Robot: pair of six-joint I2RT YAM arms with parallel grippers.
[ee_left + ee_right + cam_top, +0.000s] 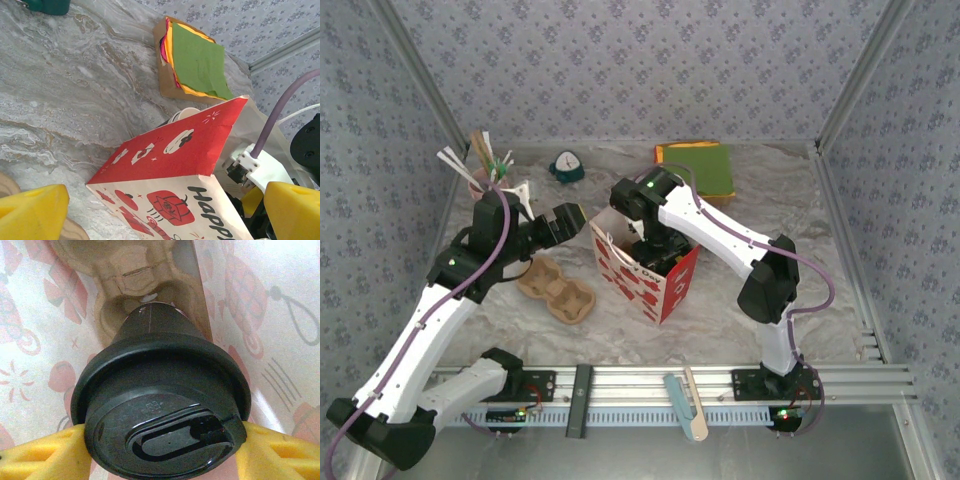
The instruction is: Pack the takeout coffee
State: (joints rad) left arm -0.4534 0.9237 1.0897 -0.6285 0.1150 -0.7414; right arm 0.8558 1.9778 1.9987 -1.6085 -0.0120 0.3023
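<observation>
Jaws on the left gripper (572, 219) stood wide apart with nothing between them. Just ahead of them rose the near corner of the red-and-white paper bag (175, 145), untouched as far as I could tell. Further right, the right gripper (162, 455) reached down inside that bag, its yellow fingers (45, 455) clamped on either side of the lidded coffee cup (155, 335) at the black plastic lid (165, 435). Below the jaws, the cup's base hung over, or just met, a well of the cardboard cup carrier (125, 270) on the bag's floor; I could not tell which. I judged the cup light and its paper wall soft enough to crush, the lid slick and liable to pop off. The firmest hold, I reckoned, was at the rolled rim under the lid, squeezed gently and kept upright.
</observation>
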